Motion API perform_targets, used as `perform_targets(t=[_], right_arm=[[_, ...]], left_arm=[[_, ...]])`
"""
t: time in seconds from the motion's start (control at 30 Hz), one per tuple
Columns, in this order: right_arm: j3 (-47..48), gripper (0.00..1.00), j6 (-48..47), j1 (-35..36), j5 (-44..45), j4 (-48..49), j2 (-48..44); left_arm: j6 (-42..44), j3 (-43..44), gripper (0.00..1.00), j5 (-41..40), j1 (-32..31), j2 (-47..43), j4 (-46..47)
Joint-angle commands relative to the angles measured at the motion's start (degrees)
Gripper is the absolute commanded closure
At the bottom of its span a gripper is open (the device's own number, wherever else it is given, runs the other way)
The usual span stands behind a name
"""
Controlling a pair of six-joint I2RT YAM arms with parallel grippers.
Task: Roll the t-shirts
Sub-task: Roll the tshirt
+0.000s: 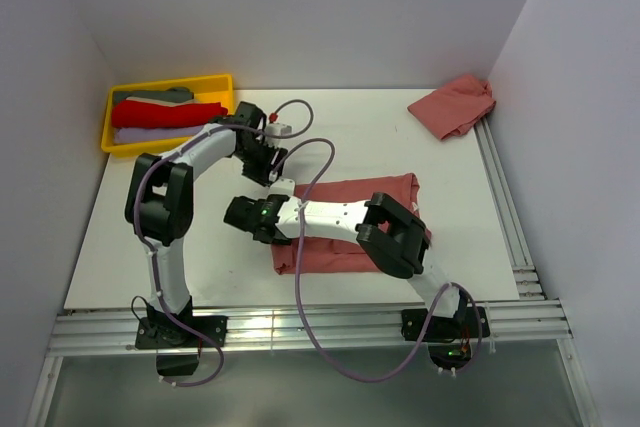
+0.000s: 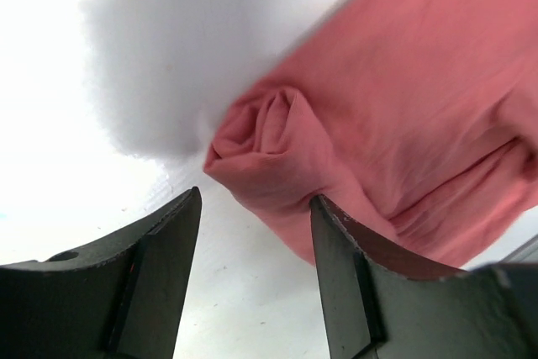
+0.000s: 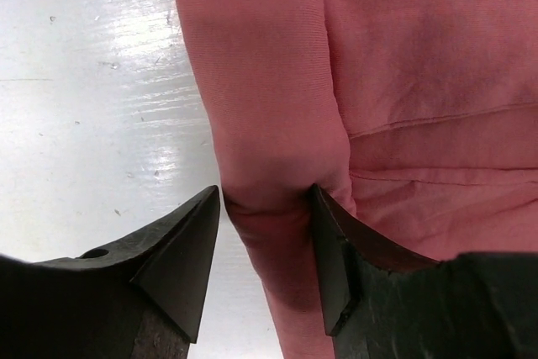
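Observation:
A salmon-red t-shirt (image 1: 325,255) lies flat in the middle of the table, its left edge rolled into a thick tube (image 3: 269,124). My right gripper (image 1: 262,227) (image 3: 265,199) stands open astride that roll, the fingers just beside the cloth. At the roll's far end (image 2: 265,136) my left gripper (image 1: 268,172) (image 2: 256,203) is open over bare table, its right finger (image 2: 345,266) against the cloth. A second t-shirt (image 1: 455,105) lies crumpled at the back right corner.
A yellow tray (image 1: 218,82) at the back left holds red, grey and lilac folded cloths. White walls close in the table on three sides. A metal rail (image 1: 505,207) runs along the right edge and another along the front.

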Motion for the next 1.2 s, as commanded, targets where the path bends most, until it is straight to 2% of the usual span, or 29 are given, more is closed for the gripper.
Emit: perform_targets(t=[0.0, 0.2, 0.3, 0.37, 0.43, 0.5, 0.63, 0.67, 0.73, 0.77, 0.83, 0.93, 1.17], right_arm=[[1.6, 0.45, 0.5, 0.9, -1.1, -6.1, 2.9], [1.5, 0.44, 1.5, 1.2, -2.2, -7.4, 4.3], [-0.1, 0.46, 1.9, 1.2, -3.2, -5.7, 4.0], [-2.5, 0.51, 1.8, 0.9, -4.7, -2.4, 2.8], [-6.3, 0.61, 1.7, 0.5, -6.9, 1.0, 0.6], [-9.8, 0.67, 1.8, -0.2, -8.5, 8.3, -1.6], [-24.7, 0.75, 2.2, -2.5, -14.3, 27.3, -11.2], [-27.4, 0.75, 2.4, -3.5, -17.3, 36.4, -12.8], [-34.7, 0.76, 3.3, -4.7, -20.0, 44.9, -16.5], [-37.1, 0.76, 3.9, -5.3, -22.1, 52.7, -17.5], [-43.3, 0.76, 6.0, -6.8, -24.4, 60.2, -19.7], [-50.3, 0.75, 9.5, -9.0, -28.8, 79.4, -20.1], [-53.6, 0.76, 16.5, -11.3, -35.4, 99.6, -14.0]], left_arm=[[-2.9, 3.8, 0.39, 3.8, 2.3, -1.8, 2.5], [-7.6, 3.5, 0.38, 8.4, 7.7, -4.4, 5.9], [-8.2, 2.1, 0.39, 10.1, 9.9, -5.3, 7.3], [-8.4, 1.1, 0.39, 11.1, 11.0, -6.4, 8.3], [-8.5, -0.4, 0.39, 12.1, 11.6, -7.5, 9.3], [-8.2, -1.6, 0.39, 12.8, 11.8, -8.4, 9.8], [-7.9, -3.6, 0.39, 14.3, 12.1, -9.9, 10.9], [-7.9, -3.9, 0.39, 14.7, 12.2, -10.1, 11.2], [-7.4, -4.6, 0.4, 15.3, 12.4, -10.3, 10.9], [-7.3, -4.8, 0.4, 15.8, 12.4, -10.3, 10.9], [-6.9, -5.6, 0.4, 16.3, 12.4, -10.3, 10.9], [-6.7, -6.8, 0.4, 17.0, 12.4, -10.3, 11.2], [-6.5, -9.3, 0.4, 17.3, 11.6, -9.4, 11.5]])
